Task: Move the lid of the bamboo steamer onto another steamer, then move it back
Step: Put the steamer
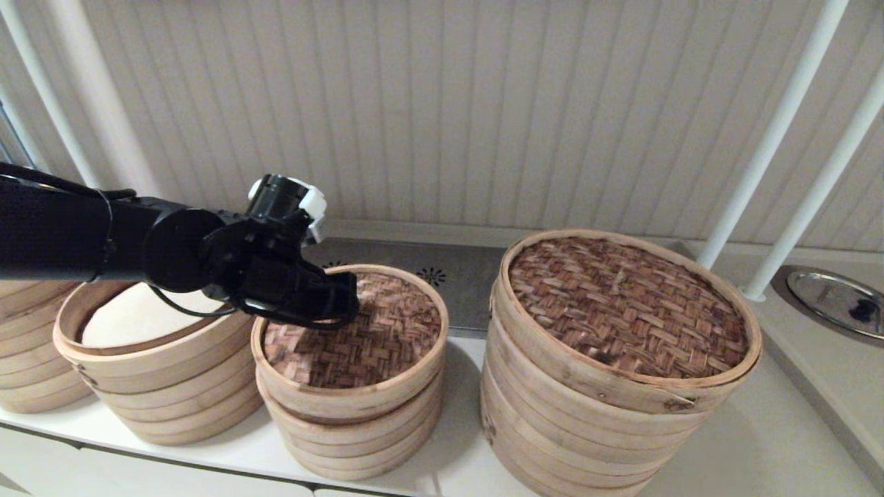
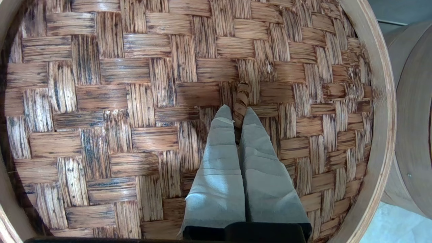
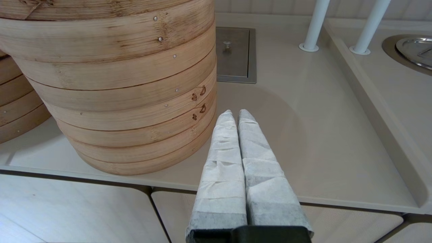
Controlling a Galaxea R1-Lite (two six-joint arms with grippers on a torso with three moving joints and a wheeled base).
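Observation:
The bamboo steamer lid (image 1: 373,331), round with a pale rim and a brown woven top, rests on the narrow middle steamer stack (image 1: 352,428). My left gripper (image 1: 337,305) is down on the lid's centre. In the left wrist view the woven lid (image 2: 135,101) fills the picture, and the left gripper (image 2: 238,113) is shut on its small loop handle (image 2: 242,96). The right gripper (image 3: 236,113) is shut and empty, low by the counter's front edge beside the biggest stack (image 3: 118,94); it does not show in the head view.
Left of the middle stack stands an open stack (image 1: 159,386) with a brown inner rim and a white cloth liner (image 1: 131,317). Another stack (image 1: 27,359) is at the far left. The biggest stack (image 1: 608,386) with its dark woven lid stands right. White poles (image 1: 773,138) and a metal lid (image 1: 836,297) are at the far right.

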